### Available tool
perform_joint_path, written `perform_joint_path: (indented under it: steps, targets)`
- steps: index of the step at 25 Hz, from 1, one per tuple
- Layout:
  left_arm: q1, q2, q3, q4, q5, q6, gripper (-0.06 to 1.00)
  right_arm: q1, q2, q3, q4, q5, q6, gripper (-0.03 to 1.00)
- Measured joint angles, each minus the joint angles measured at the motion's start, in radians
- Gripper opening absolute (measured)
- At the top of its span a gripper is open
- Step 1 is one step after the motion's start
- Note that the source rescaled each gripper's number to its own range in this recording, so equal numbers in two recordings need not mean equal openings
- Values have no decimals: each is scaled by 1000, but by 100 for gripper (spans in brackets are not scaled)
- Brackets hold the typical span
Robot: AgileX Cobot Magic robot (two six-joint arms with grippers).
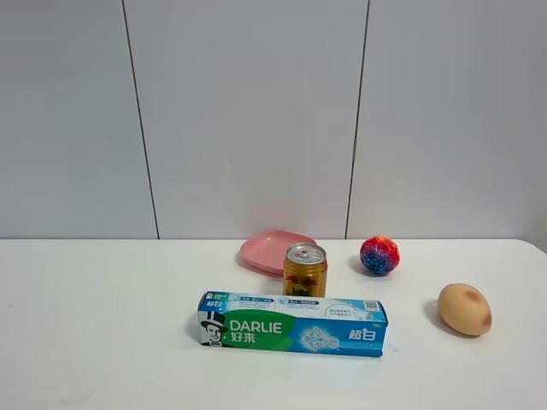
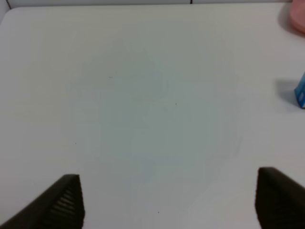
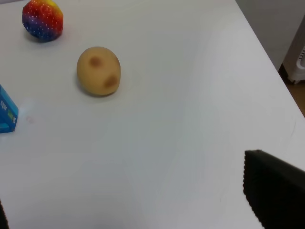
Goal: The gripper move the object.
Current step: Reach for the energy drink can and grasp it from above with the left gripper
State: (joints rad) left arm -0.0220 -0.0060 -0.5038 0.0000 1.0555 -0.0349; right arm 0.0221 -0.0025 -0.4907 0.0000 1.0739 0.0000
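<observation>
Firstly, at far left, the left gripper (image 2: 169,175) hangs over the white table (image 1: 85,342), fingers (image 2: 66,200) spread wide. Mid-table lies a pink plate (image 1: 267,248); just before it the gold can (image 1: 305,270) stands upright, behind a toothpaste box (image 1: 292,324). Then a multicoloured ball (image 1: 379,254), a tan egg-shaped lump (image 1: 464,308), and the right gripper (image 3: 125,179) (fingers likewise spread, one barely in view)

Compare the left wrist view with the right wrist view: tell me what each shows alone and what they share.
Left wrist only: the edge of the pink plate and the open left gripper. Right wrist only: the multicoloured ball, the tan egg-shaped thing and the open right gripper. Both: the white table and an end of the toothpaste box. Neither shows the can.
</observation>
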Motion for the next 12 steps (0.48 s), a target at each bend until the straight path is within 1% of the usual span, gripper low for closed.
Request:
perform_joint_path:
  steps: [1,12]
  targets:
    - [0,0,0,0,0,0,33,0,0,0,0,0,0,100]
    - [0,0,0,0,0,0,33,0,0,0,0,0,0,100]
